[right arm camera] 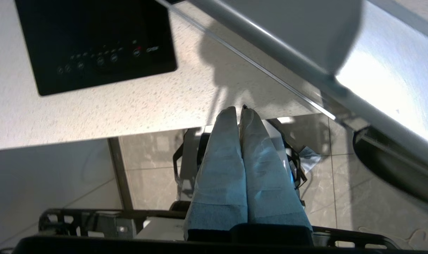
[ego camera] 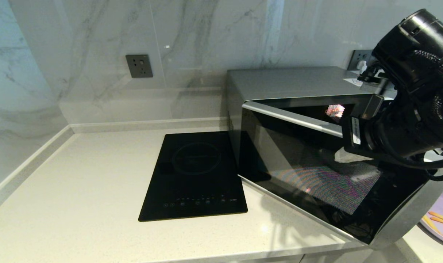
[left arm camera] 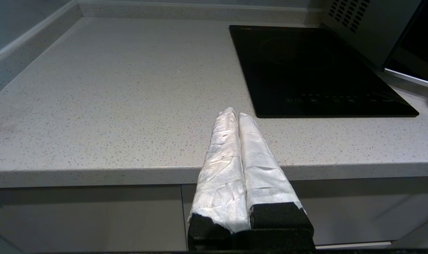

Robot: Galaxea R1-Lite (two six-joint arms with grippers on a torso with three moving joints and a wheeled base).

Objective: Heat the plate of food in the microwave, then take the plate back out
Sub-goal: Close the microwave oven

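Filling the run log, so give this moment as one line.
microwave door: partly open | right gripper: shut, empty, beside door | plate of food: on counter, outside | left gripper: shut, parked at counter edge

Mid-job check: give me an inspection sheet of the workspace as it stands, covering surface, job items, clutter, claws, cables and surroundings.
Surface: pale speckled countertop, with a black induction hob set flush in it.
Job's things: microwave on the counter with its dark glass door swung partly open; plate of food at the head view's right edge, outside the microwave, fries showing.
Clutter: nothing seen.
Claws: left claw shut, empty, parked at the counter's front edge; right claw shut, empty, in front of the open door.
Cables: black cable on the right arm.
Surroundings: marble wall with a grey socket.
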